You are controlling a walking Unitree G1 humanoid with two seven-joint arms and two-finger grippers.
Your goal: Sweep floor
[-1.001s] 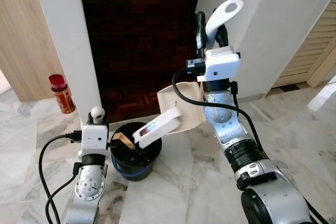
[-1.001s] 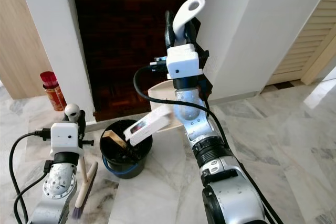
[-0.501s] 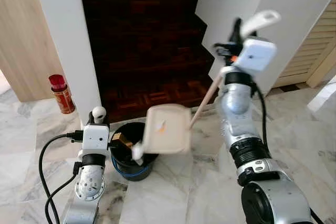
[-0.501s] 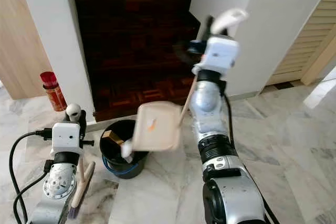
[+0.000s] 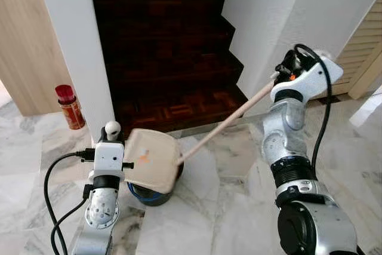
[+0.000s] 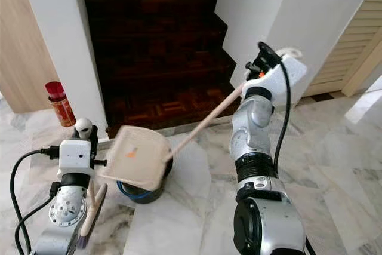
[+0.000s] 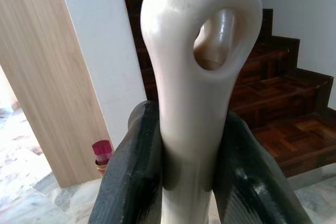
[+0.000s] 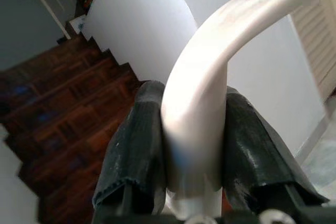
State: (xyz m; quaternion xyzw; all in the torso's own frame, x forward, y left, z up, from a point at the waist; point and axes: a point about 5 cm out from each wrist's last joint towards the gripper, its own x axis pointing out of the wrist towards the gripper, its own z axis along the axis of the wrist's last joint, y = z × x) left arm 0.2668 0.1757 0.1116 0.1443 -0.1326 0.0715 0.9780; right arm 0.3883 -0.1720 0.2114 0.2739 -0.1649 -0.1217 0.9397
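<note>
Lowered since before, one dustpan (image 5: pixel 152 161) covers one bin (image 5: pixel 149 194).

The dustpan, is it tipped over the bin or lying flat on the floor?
Tipped: the dustpan hangs slanted over the black bin, its long handle held by the right gripper.

1. You face a dark wooden staircase (image 5: pixel 167 46) set between white walls (image 5: pixel 74 58).
2. Floor: grey-veined marble floor (image 5: pixel 221 213).
3. Left: pale wood panel (image 5: pixel 24 46). Right: louvred door (image 5: pixel 358 58).
</note>
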